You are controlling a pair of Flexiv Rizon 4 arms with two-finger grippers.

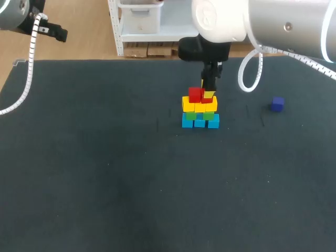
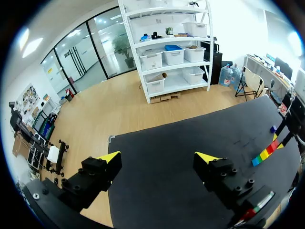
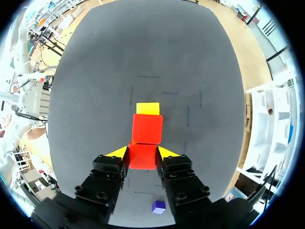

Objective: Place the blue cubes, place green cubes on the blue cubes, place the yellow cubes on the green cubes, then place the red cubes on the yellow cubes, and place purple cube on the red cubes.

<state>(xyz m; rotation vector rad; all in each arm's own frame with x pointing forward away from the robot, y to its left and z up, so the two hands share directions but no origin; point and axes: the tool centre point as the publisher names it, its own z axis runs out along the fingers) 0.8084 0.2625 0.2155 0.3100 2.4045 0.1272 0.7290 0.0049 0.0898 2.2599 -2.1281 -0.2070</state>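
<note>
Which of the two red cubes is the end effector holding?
The red cube between the right end effector's yellow tips; the other red cube sits free just ahead.

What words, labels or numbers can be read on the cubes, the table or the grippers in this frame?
None. The stacked cubes, the purple cube, the table, the open left gripper and the right gripper, shut on a red cube, show no legible text.

The right arm [image 1: 283, 23] reached in toward the middle, the right gripper [image 3: 143, 153] pointing straight down, its fingers pressed against two sides of a red cube [image 3: 142, 161]. The left arm [image 1: 16, 13] hung high at the far left corner, with the left gripper [image 2: 158, 157] spread wide.
</note>
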